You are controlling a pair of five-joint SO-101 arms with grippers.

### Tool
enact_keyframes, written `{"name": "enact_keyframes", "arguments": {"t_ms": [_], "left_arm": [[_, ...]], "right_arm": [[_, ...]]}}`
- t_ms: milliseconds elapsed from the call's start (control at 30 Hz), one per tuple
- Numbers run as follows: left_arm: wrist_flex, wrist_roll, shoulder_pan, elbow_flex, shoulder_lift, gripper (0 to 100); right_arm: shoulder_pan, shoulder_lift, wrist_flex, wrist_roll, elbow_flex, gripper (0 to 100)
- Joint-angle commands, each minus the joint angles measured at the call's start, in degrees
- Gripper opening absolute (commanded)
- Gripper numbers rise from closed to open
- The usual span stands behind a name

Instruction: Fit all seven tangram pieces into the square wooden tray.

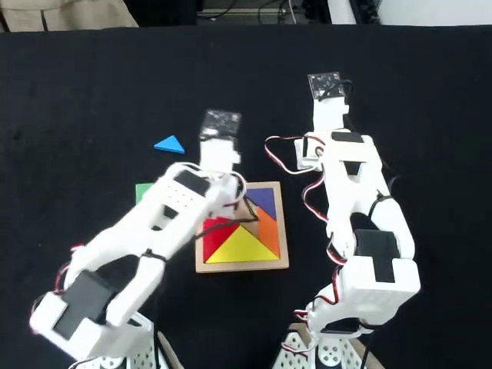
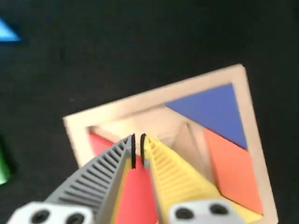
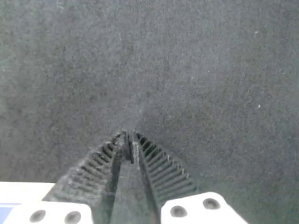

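Directly beneath the left gripper [image 2: 138, 151] sits the tray [image 2: 154, 97]. The jaws are clenched with nothing between them, tips hanging over a bare patch of wood on the tray floor.

Just ahead of those tips and off to one side, the indigo triangle [image 2: 210, 109] lies flat in a tray corner. The orange piece [image 2: 231, 172] is tucked in edge to edge with it. Close by the tips on the other side there's the red triangle [image 2: 96, 142], partly covered by the fingers [image 2: 100, 179].

From above, the left arm crosses the tray [image 1: 242, 266] and hides its far corner. Clear of the arm we see the indigo triangle [image 1: 264, 198], orange piece [image 1: 269, 227], small brown triangle, red triangle [image 1: 214, 229] and yellow triangle [image 1: 242, 247]. The yellow one sits along the near rim, touching both red and orange. Five pieces can be made out inside.

Outside the tray, the green piece [image 1: 141, 192] lies just beside the rim, half under the left arm and near its gripper. The blue triangle [image 1: 170, 144] sits on the cloth [image 1: 92, 92], well apart from that gripper and from the tray.

Over to the right gripper [image 3: 127, 145]: jaws pinched together and empty, above bare cloth, apart from the tray.
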Motion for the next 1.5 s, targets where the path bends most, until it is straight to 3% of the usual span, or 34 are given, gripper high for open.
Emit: {"name": "enact_keyframes", "arguments": {"t_ms": [0, 300, 600, 800, 933, 1000, 1133, 1267, 1333, 1467], "left_arm": [[-0.97, -0.44, 2.51, -4.35, 4.22, 6], [4.48, 0.09, 2.77, -10.77, 10.55, 6], [4.92, 3.52, 8.66, -10.59, 10.55, 8], [5.27, 3.52, 7.78, -11.03, 10.2, 8], [12.66, 2.64, 4.35, -14.02, 3.78, 8], [18.9, -2.29, 2.51, -16.4, -1.32, 11], [30.07, -17.23, -2.95, -18.86, -10.73, 18], [32.79, -30.24, -16.75, -19.65, -12.57, 18], [31.82, -33.32, -25.19, -21.23, -11.96, 18], [27.96, -31.21, -39.34, -22.46, -8.35, 18]], "right_arm": [[0.35, -0.22, -1.05, -0.26, -2.95, 1.1], [0.44, -0.22, -1.05, -0.26, -2.95, 1.1], [0.53, -0.22, -1.05, -0.26, -2.95, 1.1], [0.62, -0.22, -1.05, -0.26, -3.03, 1.1], [0.7, -0.22, -1.05, -0.26, -3.03, 1.1], [0.7, -0.22, -1.05, -0.26, -3.12, 1.1], [0.7, -0.22, -1.05, -0.26, -3.03, 1.1], [0.7, -0.22, -1.05, -0.26, -3.03, 1.1], [0.7, -0.22, -1.05, -0.26, -3.03, 1.1], [0.62, -0.22, -1.05, -0.26, -3.03, 1.1]]}}
